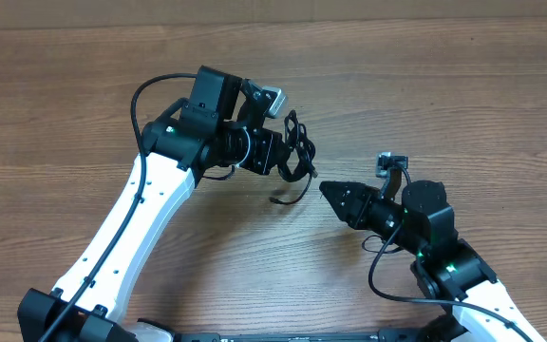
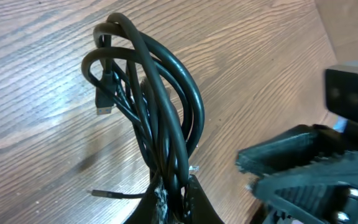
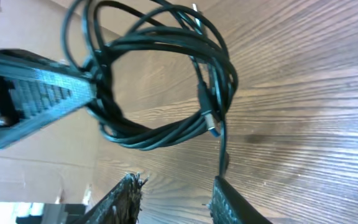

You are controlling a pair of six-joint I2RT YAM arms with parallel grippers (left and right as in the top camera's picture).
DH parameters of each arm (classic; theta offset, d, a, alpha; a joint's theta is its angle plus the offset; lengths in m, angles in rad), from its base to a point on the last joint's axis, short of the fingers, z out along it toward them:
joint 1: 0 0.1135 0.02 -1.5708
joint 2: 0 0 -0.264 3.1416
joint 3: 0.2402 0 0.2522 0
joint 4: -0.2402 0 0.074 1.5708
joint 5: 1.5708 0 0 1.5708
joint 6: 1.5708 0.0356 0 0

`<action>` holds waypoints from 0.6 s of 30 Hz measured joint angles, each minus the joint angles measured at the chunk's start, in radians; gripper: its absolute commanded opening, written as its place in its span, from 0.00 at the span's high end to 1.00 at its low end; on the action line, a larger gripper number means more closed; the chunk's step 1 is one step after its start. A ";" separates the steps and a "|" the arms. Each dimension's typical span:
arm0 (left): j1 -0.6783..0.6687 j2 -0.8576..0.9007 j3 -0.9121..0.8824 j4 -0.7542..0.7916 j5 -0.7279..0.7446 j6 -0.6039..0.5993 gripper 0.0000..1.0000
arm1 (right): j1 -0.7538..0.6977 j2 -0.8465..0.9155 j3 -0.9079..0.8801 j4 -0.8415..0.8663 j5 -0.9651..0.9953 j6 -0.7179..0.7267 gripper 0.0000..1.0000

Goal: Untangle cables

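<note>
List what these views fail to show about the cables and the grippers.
- Cord count: the cables overlap in both wrist views and are too small overhead.
- Grip point: the left gripper is cut off by the bottom edge of the left wrist view.
- Contact: in the right wrist view a loose cord end runs beside a finger of the right gripper; whether they touch is unclear.

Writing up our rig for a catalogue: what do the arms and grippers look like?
The left arm and right arm have white shells, black joints and thin black wires looping alongside. The left gripper and right gripper are black, tapering to points, each with a grey camera box.
</note>
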 measured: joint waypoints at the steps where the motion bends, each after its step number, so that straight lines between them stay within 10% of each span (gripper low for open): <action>1: 0.000 0.000 0.000 0.002 0.008 -0.003 0.96 | 0.000 0.012 0.000 0.000 0.002 -0.001 0.61; 18: 0.000 0.000 0.000 -0.011 0.109 -0.008 0.96 | 0.000 0.117 0.000 0.163 0.015 -0.034 0.96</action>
